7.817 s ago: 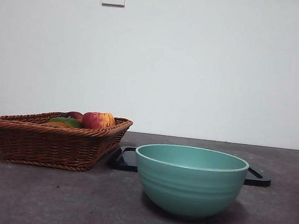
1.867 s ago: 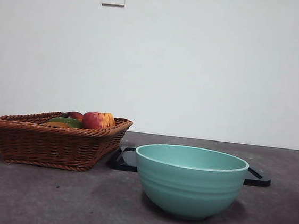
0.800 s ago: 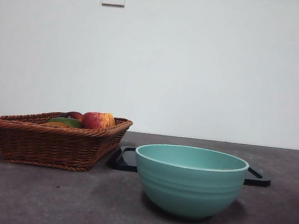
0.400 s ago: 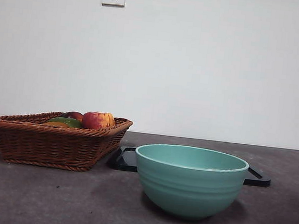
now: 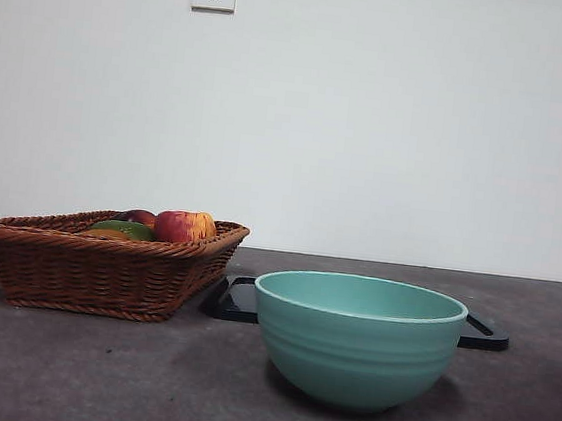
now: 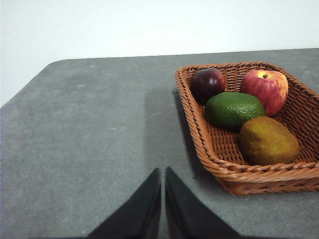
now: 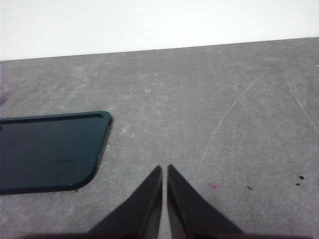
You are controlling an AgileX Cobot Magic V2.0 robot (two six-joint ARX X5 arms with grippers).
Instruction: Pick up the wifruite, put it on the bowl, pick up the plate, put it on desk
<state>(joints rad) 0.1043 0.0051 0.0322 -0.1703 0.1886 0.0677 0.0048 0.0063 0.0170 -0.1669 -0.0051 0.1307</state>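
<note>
Sitting in the wicker basket (image 6: 234, 164) is the wifruite (image 6: 268, 140) — the orange-brown one at the near end, just beside the green fruit (image 6: 234, 109), with the apple (image 6: 265, 89) and a dark plum (image 6: 207, 84) further back. The left tool (image 6: 163, 179) hangs over bare desk (image 6: 89, 139) beside the basket, jaws pinched nearly together and holding nothing. The right tool (image 7: 164, 177) is the same, narrow and empty, over the desk near the corner of the dark plate (image 7: 50, 152). From the front the teal bowl (image 5: 357, 341) stands in front of the plate — nothing in it that I can see, and no arm shows there
</note>
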